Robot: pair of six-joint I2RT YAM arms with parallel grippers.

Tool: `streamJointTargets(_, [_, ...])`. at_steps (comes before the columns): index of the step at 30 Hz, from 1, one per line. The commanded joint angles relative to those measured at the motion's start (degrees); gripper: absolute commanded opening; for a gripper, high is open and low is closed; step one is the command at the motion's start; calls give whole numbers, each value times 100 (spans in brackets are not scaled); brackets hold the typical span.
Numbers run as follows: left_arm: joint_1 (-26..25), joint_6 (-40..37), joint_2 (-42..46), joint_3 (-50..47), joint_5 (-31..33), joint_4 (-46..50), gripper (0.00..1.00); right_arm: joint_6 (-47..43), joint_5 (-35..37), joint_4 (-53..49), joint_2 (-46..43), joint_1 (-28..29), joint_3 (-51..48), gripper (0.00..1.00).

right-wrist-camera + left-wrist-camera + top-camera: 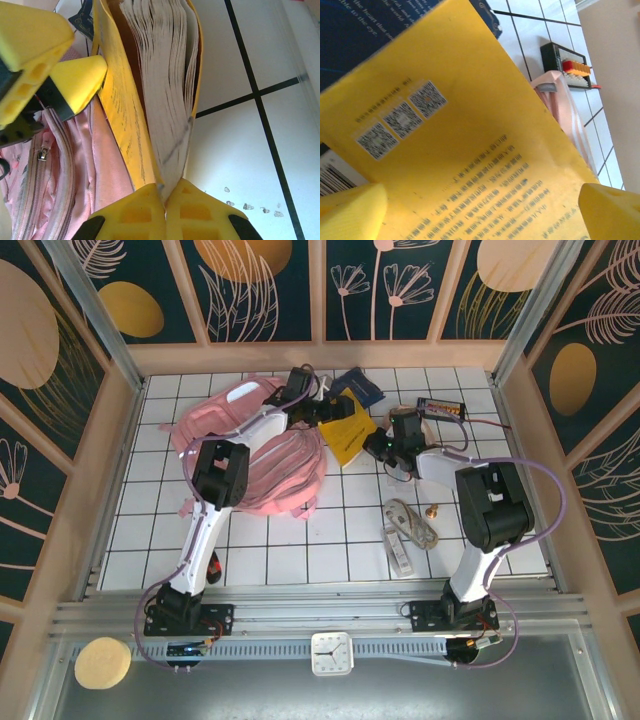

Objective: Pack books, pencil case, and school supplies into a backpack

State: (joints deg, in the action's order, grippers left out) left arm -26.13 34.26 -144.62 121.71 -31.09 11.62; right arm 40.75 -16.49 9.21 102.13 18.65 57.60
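Note:
The yellow book stands partly lifted beside the pink backpack, its back cover with dark print facing my left wrist camera. My right gripper is shut on the book's lower corner, cover and pages fanning above the fingertips. My left gripper is open, one finger on each side over the cover, not clamping it. The navy book lies just behind, partly under the yellow one. A whitish ruler and a pale patterned pouch lie near the front right.
A small black box with orange marks sits at the back right, with a pink striped soft thing beside it. A red-and-black knife lies by the left arm. Wooden walls close the table's sides.

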Motion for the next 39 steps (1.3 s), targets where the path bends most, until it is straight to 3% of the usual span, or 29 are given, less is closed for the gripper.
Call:
streamJointTargets(1, [31,-17,468,-276,-7,361,99,-269,76,133,-467,68,261,0])
streamJointTargets(4, [139,286,848,-629,78,305,99,-276,50,6,-625,46,276,0])
streamJointTargets(9, [293,1509,1657,-1917,-309,-474,99,-196,-74,-198,-671,-60,469,0])
streamJointTargets(16, [286,2842,2393,-3072,-544,-1206,99,541,-589,-14,-437,-266,685,0])
streamJointTargets(20, [243,3961,2469,-3786,-873,-2310,99,873,-810,39,-301,-300,885,0])
streamJointTargets(24, [88,4130,2404,-3802,-781,-2481,99,1102,-957,113,-202,-303,954,0])
streamJointTargets(33, [-177,5514,1878,-3598,-786,-4154,99,1423,-1101,260,-213,-253,876,0])
streamJointTargets(39, [-183,5150,2005,-3677,-900,-3627,99,1436,-1049,287,-158,-226,866,0])
